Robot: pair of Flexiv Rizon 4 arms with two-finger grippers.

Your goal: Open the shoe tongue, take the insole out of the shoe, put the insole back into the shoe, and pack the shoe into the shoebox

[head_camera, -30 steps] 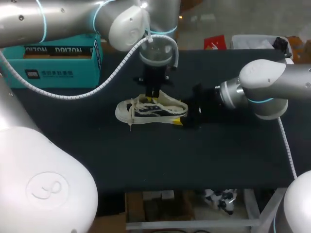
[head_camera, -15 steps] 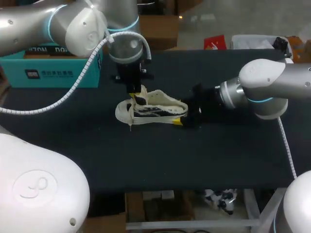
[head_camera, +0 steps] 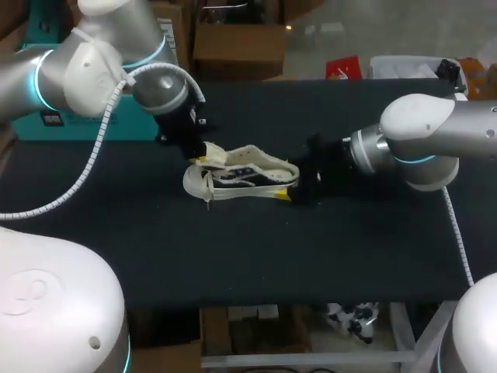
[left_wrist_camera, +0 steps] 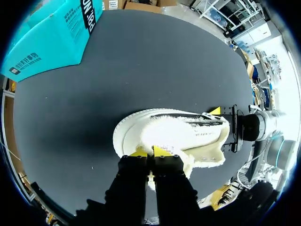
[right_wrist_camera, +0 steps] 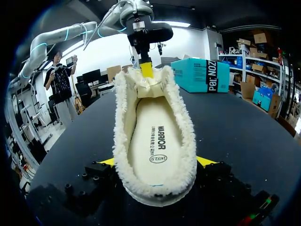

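At the far left the box (left_wrist_camera: 47,42) is sitting at the table's back edge, well apart from the action. Compared with a second ago, the left gripper (head_camera: 203,152) is no longer hanging over the middle of the shoe (head_camera: 242,177). It has been swinging steadily leftward and is now leaning in over the toe. Its jaws are nearly together, pinching the fleecy tongue (right_wrist_camera: 148,87) and drawing it forward, toward the toe. That is opening the mouth of the shoe: from the heel end the insole (right_wrist_camera: 156,136) is now lying in plain sight, still seated flat inside.

The shoe itself is staying where it was, on its sole near the table's middle, toe to the left. At the right, the right gripper (right_wrist_camera: 155,162) is keeping its place, jaws set wide and clasping the heel from both sides, steadying the shoe against the pull.

So the tongue step is looking close to done, and the insole is probably becoming reachable next.
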